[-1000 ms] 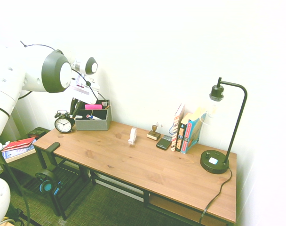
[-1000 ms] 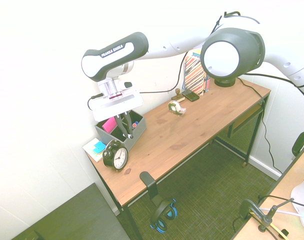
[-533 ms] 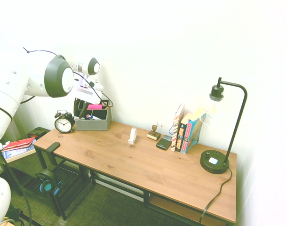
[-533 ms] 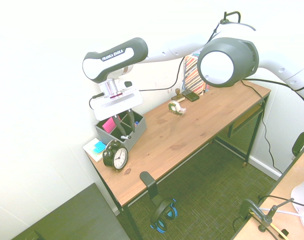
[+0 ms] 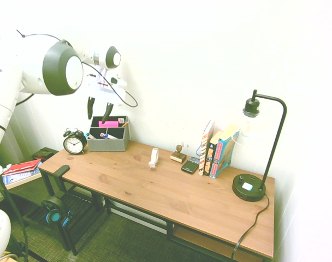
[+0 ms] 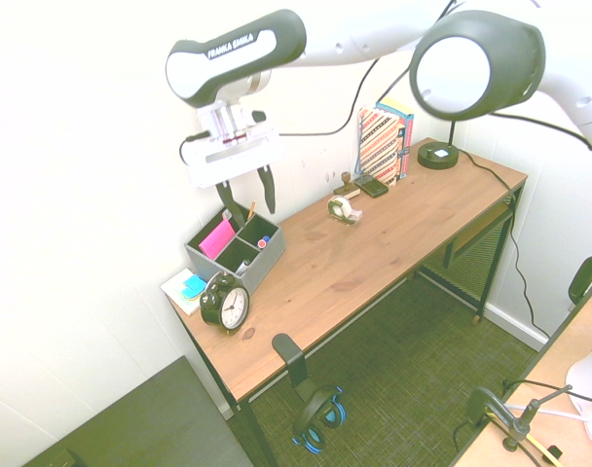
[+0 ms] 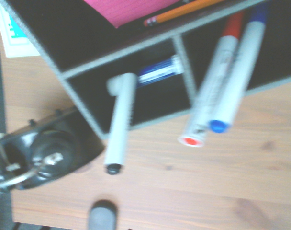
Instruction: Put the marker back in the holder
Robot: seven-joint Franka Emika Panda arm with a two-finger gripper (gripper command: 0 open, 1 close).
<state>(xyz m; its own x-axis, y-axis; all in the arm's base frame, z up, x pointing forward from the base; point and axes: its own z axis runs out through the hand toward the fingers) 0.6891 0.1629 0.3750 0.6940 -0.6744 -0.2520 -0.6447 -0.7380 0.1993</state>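
marker (image 7: 120,122) in holder (image 6: 240,251), hand (image 6: 247,196) above (fingers apart)

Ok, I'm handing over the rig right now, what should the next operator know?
Tool: open, empty, hanging above the holder.
Marker: in one compartment of the holder, leaning tilted against its wall, with nothing gripping it. A red pen and a blue pen lean in the neighbouring compartment.
Done: marker placed and released.
Left: probably only to move the arm clear.
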